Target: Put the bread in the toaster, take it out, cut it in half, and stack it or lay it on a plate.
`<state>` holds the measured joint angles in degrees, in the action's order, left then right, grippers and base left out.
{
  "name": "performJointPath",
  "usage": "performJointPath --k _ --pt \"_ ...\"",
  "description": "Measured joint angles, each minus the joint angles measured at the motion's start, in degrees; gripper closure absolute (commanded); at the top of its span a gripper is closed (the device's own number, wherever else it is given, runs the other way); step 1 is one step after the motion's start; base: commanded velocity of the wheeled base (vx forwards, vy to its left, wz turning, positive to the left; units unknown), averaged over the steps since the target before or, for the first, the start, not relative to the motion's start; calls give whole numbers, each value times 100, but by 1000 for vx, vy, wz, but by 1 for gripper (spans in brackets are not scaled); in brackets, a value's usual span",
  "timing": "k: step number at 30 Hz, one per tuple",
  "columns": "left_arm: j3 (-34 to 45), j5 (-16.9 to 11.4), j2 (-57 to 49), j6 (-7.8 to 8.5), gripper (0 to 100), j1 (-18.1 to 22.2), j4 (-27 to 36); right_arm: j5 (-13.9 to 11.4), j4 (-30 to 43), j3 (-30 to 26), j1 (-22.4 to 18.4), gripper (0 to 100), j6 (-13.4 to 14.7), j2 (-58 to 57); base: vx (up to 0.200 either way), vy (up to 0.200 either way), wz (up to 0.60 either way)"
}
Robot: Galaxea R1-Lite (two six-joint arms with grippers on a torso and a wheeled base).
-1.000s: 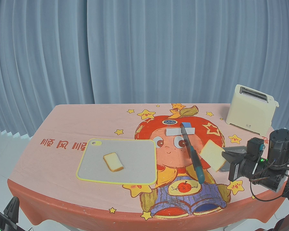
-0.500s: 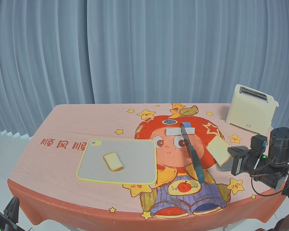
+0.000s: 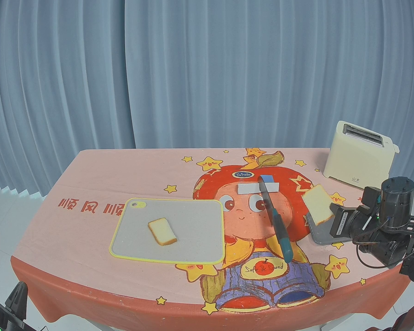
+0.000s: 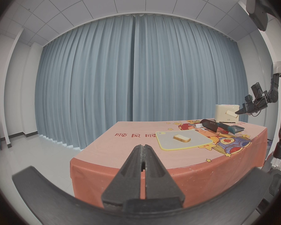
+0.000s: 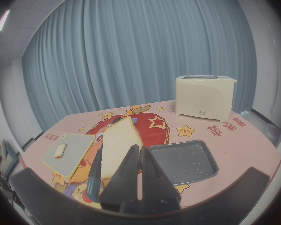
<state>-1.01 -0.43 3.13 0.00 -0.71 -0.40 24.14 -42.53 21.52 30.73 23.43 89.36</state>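
My right gripper [image 3: 330,215] is shut on a large pale slice of bread [image 3: 318,203], held tilted in the air above the dark grey plate [image 3: 321,235] near the table's right edge. In the right wrist view the slice [image 5: 117,146] stands against the fingers [image 5: 128,166], with the plate [image 5: 190,163] just beyond. The cream toaster [image 3: 359,156] stands at the back right, its slots facing up. A small piece of bread [image 3: 162,231] lies on the grey cutting board [image 3: 193,235]. A knife [image 3: 276,219] with a teal handle lies mid-table. My left gripper [image 4: 143,164] is shut, low and off the table's left front corner.
A small white and blue block [image 3: 257,187] props up the knife's blade end. The table's front edge [image 3: 193,306] runs close below the board. Blue curtains hang behind the table, with bare cloth between the board and the back edge.
My right gripper has carried the bread slice up and back towards the toaster, uncovering more of the plate. The left arm, board, small piece and knife have not moved.
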Motion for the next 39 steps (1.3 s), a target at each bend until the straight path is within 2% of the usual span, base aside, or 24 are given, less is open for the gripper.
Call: performJointPath --k 3,5,13,39 --pt "0 0 0 0 100 0 0 57 35 0 -59 100 301 28 0 0 0" --pt "0 0 0 2 100 0 0 71 39 0 -83 100 323 48 0 0 0" --pt "0 -1 0 0 100 0 2 183 4 -7 -66 100 330 124 0 0 0" --pt "0 -1 0 0 100 0 -2 156 49 -219 -94 100 317 -247 0 0 0"
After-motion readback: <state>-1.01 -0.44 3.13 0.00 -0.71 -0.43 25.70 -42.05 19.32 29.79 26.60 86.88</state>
